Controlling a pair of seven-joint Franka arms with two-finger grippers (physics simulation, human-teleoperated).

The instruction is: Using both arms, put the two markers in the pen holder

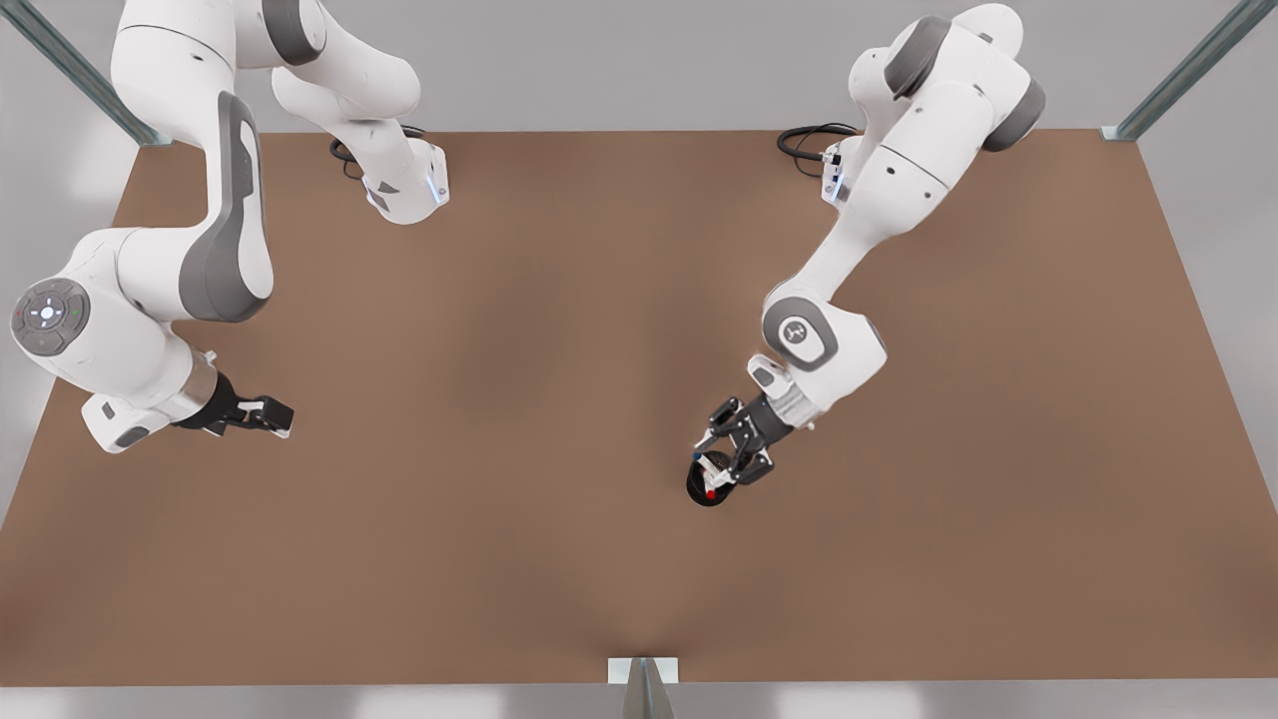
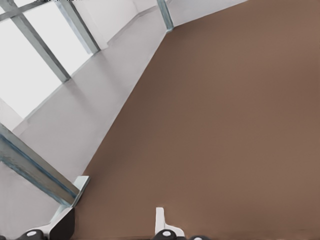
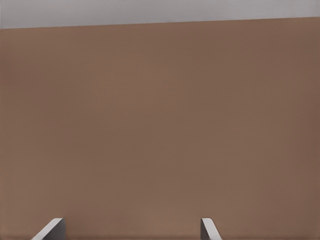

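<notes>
From the front, the pen holder [image 1: 707, 486] stood on the desk [image 1: 559, 330] right of middle, the red-capped marker [image 1: 711, 493] and the blue-capped marker [image 1: 696, 455] poking out of it. The left claw [image 1: 729, 457] hung just above with its fingers parted. The right claw [image 1: 275, 414] waited well off at the front view's left.

Left wrist view: the left claw [image 2: 112, 227] was parted, nothing between its fingers.

Right wrist view: the right claw [image 3: 130, 230] was spread wide and empty, over bare desk.
</notes>
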